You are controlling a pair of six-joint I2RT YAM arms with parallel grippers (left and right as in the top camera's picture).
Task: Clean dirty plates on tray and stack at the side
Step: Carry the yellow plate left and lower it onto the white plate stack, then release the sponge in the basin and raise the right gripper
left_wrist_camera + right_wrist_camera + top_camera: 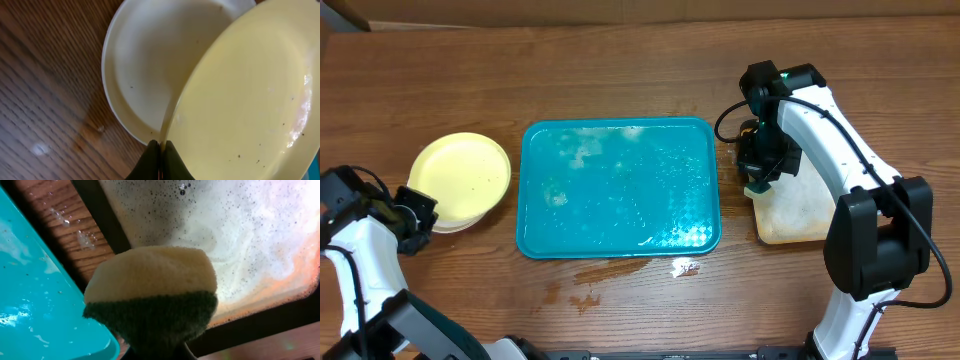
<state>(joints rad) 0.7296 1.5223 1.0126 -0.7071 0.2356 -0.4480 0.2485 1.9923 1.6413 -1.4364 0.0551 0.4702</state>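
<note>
Nearest, the left gripper [161, 149] pinches the rim of the pale yellow-green plate [250, 95], which overlaps a white plate [142, 65] left of the wet teal tray [620, 190]; farther right, the right gripper [758, 183] clamps a sponge [150, 285] over the foamy beige tray [805, 218]

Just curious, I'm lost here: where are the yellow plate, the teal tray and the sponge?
yellow plate [460, 172], overhead view, its centre.
teal tray [620, 200], overhead view, bare wet floor.
sponge [150, 280], right wrist view, pale upper layer.
</note>
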